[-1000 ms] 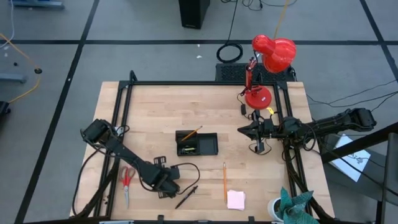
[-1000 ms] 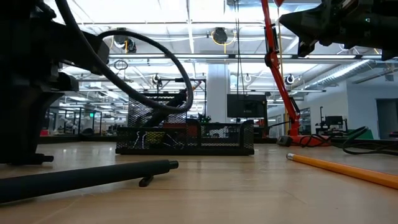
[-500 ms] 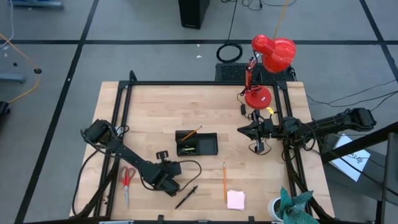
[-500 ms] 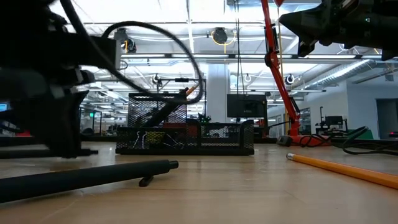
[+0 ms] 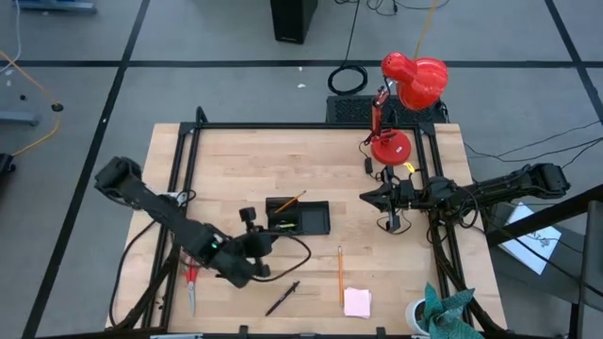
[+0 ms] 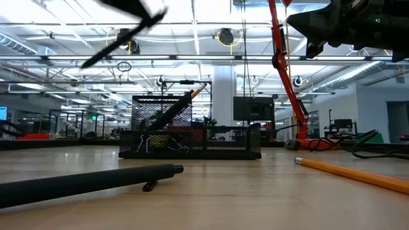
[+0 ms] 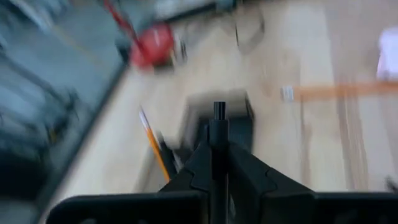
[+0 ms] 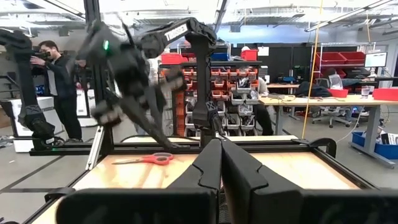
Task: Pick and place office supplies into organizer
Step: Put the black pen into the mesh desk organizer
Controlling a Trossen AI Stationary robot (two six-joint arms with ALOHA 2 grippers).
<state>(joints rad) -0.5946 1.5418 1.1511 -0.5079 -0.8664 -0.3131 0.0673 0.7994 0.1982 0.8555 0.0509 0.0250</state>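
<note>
My left gripper (image 5: 249,224) hangs above the table just left of the black organizer (image 5: 300,218), shut on a thin black pen (image 7: 217,115), which also streaks across the low view's top left (image 6: 124,32). The organizer holds a leaning orange pencil (image 5: 290,201) and a yellow-green piece (image 5: 285,226). On the table lie a second black pen (image 5: 283,298), an orange pencil (image 5: 340,273), a pale pink note pad (image 5: 357,301) and red-handled scissors (image 5: 191,279), partly under my left arm. My right gripper (image 5: 369,197) waits shut at the right, above the table. My left gripper pinches the black pen between its two fingers, and one end of the pen (image 7: 217,111) sticks out past the fingertips. The pen is lifted clear of the table and hangs slanted in the air. Which part of the pen's length the fingers are on is blurred.
A red desk lamp (image 5: 405,94) stands at the table's far right, behind my right arm. A black cable (image 5: 287,247) from my left arm loops over the table just in front of the organizer. Bare wood lies left of and beyond the organizer.
My left gripper has risen from the table near its front edge and gone toward the organizer, tipping from pointing down to nearer level. The pen it holds has come up clear of the table. The other pen has stayed where it lay.
</note>
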